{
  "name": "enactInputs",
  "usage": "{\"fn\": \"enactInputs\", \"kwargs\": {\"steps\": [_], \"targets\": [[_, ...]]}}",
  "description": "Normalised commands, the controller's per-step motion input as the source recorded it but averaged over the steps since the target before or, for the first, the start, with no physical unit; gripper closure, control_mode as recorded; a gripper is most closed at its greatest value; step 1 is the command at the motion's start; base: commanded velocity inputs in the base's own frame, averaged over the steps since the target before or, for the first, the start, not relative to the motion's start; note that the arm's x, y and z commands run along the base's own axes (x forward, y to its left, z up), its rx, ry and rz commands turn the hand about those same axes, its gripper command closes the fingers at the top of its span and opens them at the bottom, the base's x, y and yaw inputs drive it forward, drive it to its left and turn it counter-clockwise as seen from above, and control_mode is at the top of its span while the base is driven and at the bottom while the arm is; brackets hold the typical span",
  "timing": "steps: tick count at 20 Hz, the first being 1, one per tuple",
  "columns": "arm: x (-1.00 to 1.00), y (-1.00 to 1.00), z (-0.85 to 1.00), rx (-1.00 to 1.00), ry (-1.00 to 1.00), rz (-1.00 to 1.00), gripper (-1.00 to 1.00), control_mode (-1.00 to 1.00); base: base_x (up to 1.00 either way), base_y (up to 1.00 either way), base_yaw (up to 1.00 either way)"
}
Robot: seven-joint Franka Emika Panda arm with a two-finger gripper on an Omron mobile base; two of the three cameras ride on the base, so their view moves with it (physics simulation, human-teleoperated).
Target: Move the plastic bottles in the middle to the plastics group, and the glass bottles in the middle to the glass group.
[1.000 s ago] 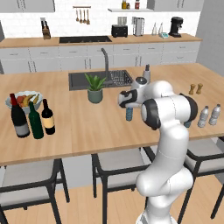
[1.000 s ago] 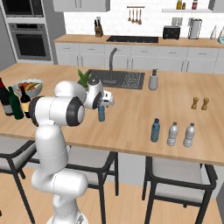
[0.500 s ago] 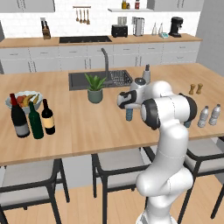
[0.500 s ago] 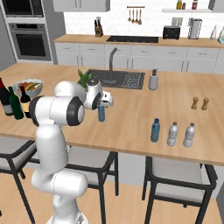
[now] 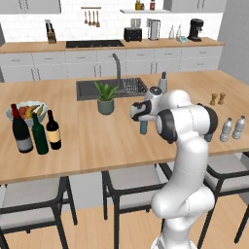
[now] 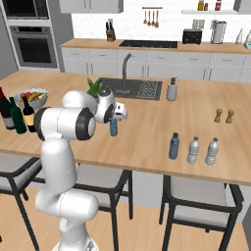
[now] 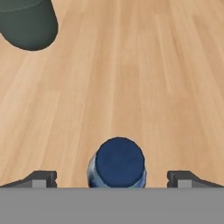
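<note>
Hand (image 7: 117, 179): two small dark finger tips (image 7: 41, 178) standing wide apart, nothing held. It hangs directly over a blue bottle (image 7: 118, 164) in the middle of the counter (image 5: 92, 141), cap centred between the tips in the hand view.

Step in hand, by judgement: approach to the second plastic bottle, grasp not yet made. The next move calls for a straight descent until the tips flank the body below the cap, then closure on a round, smooth, probably slippery wall; a grip too near the cap risks tipping the bottle.

Blue bottle: small, cylindrical, translucent blue plastic, with a darker matt blue round cap. Upright; seen under the hand in both base views (image 6: 113, 127).

Potted plant (image 5: 105, 99): grey round pot, spiky green leaves; far and left of the bottle, near the sink (image 5: 126, 87).

Second blue bottle (image 6: 174, 146): same make, already standing just left of the plastics group (image 6: 203, 150), two pale grey see-through bottles with grey caps, near the right end of the counter.

Shakers (image 6: 224, 116): two small wooden ones, farther back on the right.

Glass group (image 5: 29, 133): tall dark bottle with red top and slim green bottle, far left; the smaller dark wine bottle (image 5: 53, 131) with yellowish label stands just beside them, before a fruit bowl (image 5: 26, 113).

Counter: pale wood, lengthwise grain, flat and matt.
</note>
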Motion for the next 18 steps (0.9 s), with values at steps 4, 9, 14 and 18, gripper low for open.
{"fn": "enactInputs", "kwargs": {"steps": [4,9,14,18], "targets": [[0.01,-0.04,-0.17,0.00,0.00,0.00,-1.00,-1.00,0.00,0.00,0.00],[0.04,-0.01,-0.06,0.00,0.00,0.00,-1.00,-1.00,0.00,0.00,0.00],[0.03,0.00,0.00,0.00,0.00,0.00,-1.00,-1.00,0.00,0.00,0.00],[0.00,0.00,0.00,0.00,0.00,0.00,1.00,-1.00,0.00,0.00,0.00]]}}
